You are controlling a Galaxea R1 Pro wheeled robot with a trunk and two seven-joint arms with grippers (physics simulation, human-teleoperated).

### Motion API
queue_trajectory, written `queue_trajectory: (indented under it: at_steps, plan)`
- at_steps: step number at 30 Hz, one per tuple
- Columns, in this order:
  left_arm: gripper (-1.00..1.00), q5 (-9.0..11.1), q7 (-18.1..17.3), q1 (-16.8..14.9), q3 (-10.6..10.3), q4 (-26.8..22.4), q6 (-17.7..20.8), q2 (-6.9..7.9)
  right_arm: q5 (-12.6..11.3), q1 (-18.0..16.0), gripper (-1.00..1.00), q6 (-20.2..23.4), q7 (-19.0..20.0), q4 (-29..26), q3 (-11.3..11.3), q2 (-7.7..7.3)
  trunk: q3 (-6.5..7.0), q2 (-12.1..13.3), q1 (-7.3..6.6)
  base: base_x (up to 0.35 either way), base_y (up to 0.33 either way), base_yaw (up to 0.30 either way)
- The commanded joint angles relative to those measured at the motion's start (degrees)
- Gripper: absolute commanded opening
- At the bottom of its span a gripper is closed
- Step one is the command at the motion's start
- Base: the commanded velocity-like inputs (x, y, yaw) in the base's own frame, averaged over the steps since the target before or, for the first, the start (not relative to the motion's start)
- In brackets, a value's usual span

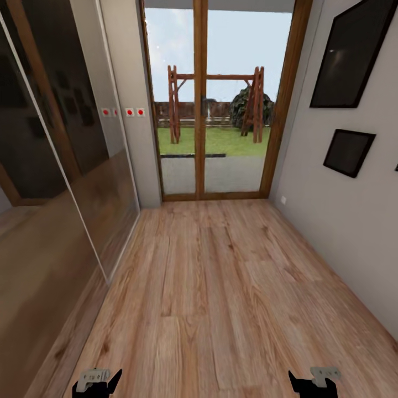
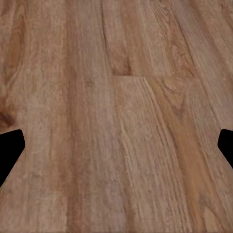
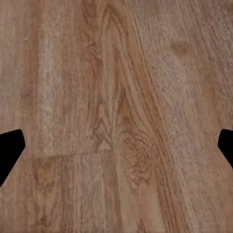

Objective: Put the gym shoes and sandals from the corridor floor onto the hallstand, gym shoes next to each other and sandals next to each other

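The corridor floor [image 1: 210,287] of light-brown wood-grain planks stretches ahead of me. The gym shoes, the sandals and the hallstand are out of view. My left gripper [image 1: 98,382] hangs low at the near left, and my right gripper [image 1: 314,381] at the near right. In the left wrist view the left gripper [image 2: 116,150] is open, its black fingertips [image 2: 9,150] wide apart over bare planks. The right gripper [image 3: 116,150] is open in the same way, with nothing between its fingers.
A mirrored sliding wardrobe [image 1: 50,182] lines the left side. A grey wall [image 1: 342,221] with dark framed pictures [image 1: 354,55] runs along the right. A wood-framed glass door [image 1: 221,110] to a garden closes the far end.
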Motion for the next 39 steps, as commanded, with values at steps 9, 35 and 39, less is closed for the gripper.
queue_trajectory:
  at_steps: [9, 35, 39]
  plan:
    - [1.0, 0.5, -0.6, 0.0, 0.1, 0.1, 0.1, -0.02, -0.6, 0.0, 1.0, -0.2, 0.3, 0.1, 0.4, -0.02, -0.05, 0.0, 0.03, 0.337, 0.082, -0.051]
    - [1.0, 0.5, -0.6, 0.0, 0.1, 0.0, 0.1, -0.09, -0.6, 0.0, 1.0, -0.2, 0.2, 0.1, 0.4, -0.02, 0.52, 0.0, 0.03, 0.337, 0.028, -0.235]
    - [1.0, 0.5, -0.6, 0.0, 0.1, 0.0, 0.1, -0.09, -0.6, 0.0, 1.0, -0.2, 0.2, 0.1, 0.5, -0.02, 0.54, 0.0, 0.03, 0.337, 0.06, -0.049]
